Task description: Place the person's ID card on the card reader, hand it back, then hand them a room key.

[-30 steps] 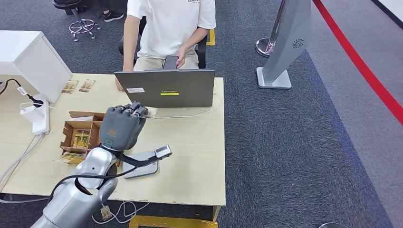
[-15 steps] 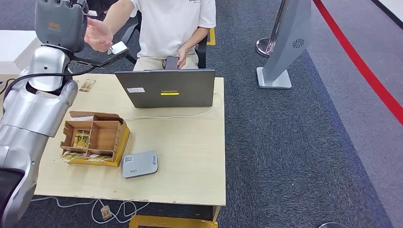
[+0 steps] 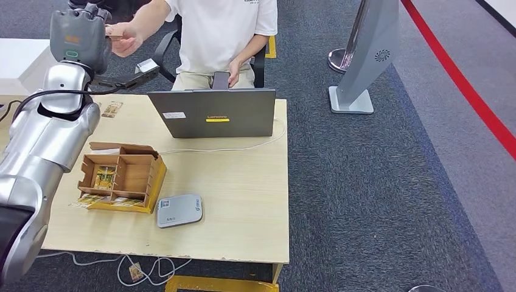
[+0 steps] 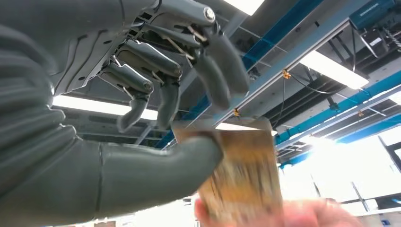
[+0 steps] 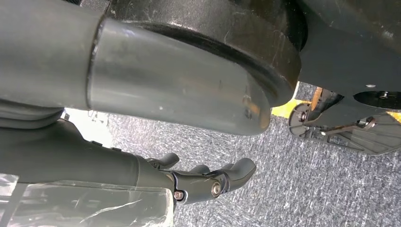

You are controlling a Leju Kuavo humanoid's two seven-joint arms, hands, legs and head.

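Observation:
My left hand (image 3: 79, 33) is raised high at the far left, towards the seated person. In the left wrist view this hand (image 4: 156, 94) has a blurred yellow-brown card (image 4: 246, 175) between its thumb and fingers. The person's hand (image 4: 283, 215) grips the card's other end. From the head view the card (image 3: 114, 37) shows as a small sliver between my fingers and the person's hand (image 3: 126, 39). The grey card reader (image 3: 179, 210) lies on the table's near side with nothing on it. My right hand (image 5: 213, 182) hangs over the carpet, fingers loosely apart, holding nothing.
A cardboard box (image 3: 155, 176) with similar yellow cards in its compartments stands left of the reader. A grey laptop (image 3: 213, 114) stands at the table's far edge before the person. Two more cards (image 3: 100, 110), a power strip (image 3: 52, 146) and a white unit (image 3: 30, 67) are at the left.
My left arm swung up from over the reader and box to the person. In the last half second the person's hand closed on the card that my hand holds out.

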